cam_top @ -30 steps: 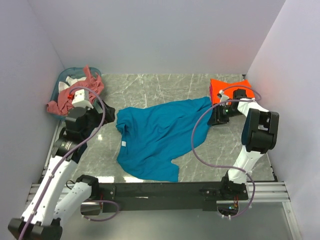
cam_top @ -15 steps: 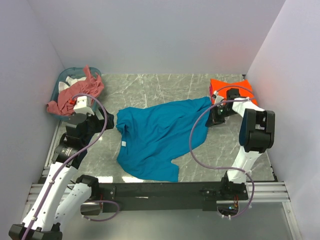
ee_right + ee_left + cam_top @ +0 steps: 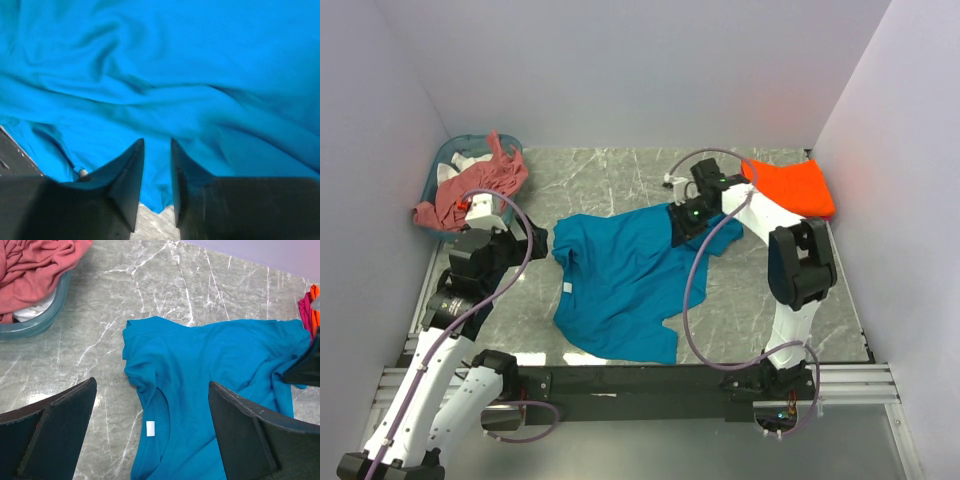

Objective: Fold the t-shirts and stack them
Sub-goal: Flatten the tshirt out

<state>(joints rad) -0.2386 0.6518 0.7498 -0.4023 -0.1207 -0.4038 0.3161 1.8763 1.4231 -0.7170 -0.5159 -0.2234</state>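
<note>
The teal-blue t-shirt (image 3: 620,275) is spread wrinkled at the centre, white neck tag (image 3: 567,288) exposed. The orange t-shirt (image 3: 795,187) is laid at the far right. The salmon-pink t-shirt (image 3: 470,185) is heaped in the basket (image 3: 440,165), far left.

At least four t-shirts are counted: one teal-blue t-shirt (image 3: 620,280), one orange t-shirt (image 3: 798,187), one magenta t-shirt and one salmon-pink t-shirt (image 3: 500,172). One small white neck tag (image 3: 150,428) is seen on the teal-blue one. One teal basket (image 3: 25,329) is counted, and one marble-patterned table (image 3: 620,175). Two arms are seen, each with one gripper, so two grippers are counted: the left gripper (image 3: 152,385) and the right gripper (image 3: 157,145), each with two fingers.
</note>
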